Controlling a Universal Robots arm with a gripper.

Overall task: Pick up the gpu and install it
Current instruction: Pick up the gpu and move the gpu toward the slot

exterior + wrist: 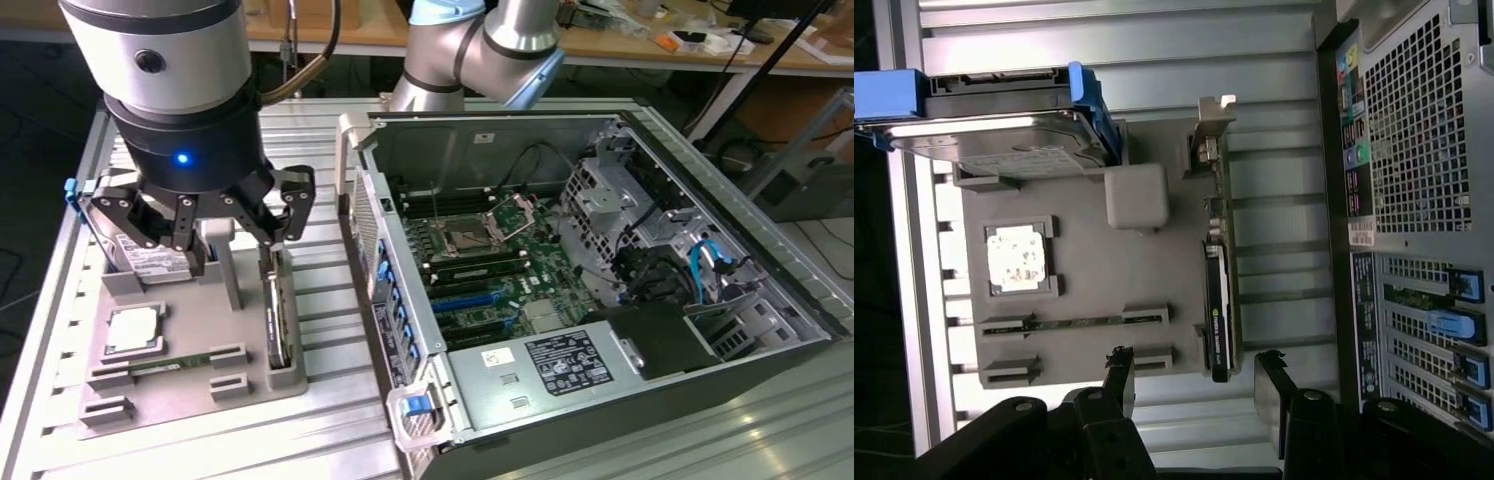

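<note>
The gpu (276, 312) stands edge-on in a slot along one side of the grey holder tray (187, 395), on the exterior view's right side of that tray. In the wrist view the gpu (1216, 290) is a thin dark strip with its silver bracket at the far end. My gripper (214, 235) hangs above the tray, open, with nothing between its fingers (284, 205). Seen from the wrist, the gripper (1194, 385) has its two black fingertips (1119, 372) standing either side of the card's near end, well above it.
On the same tray are a hard drive in a blue frame (1004, 120), a square processor (1017, 258) and a slim memory stick (1079, 322). The opened computer case (601, 120), with its motherboard (494, 270), lies at the exterior view's right on the slatted metal table (334, 440).
</note>
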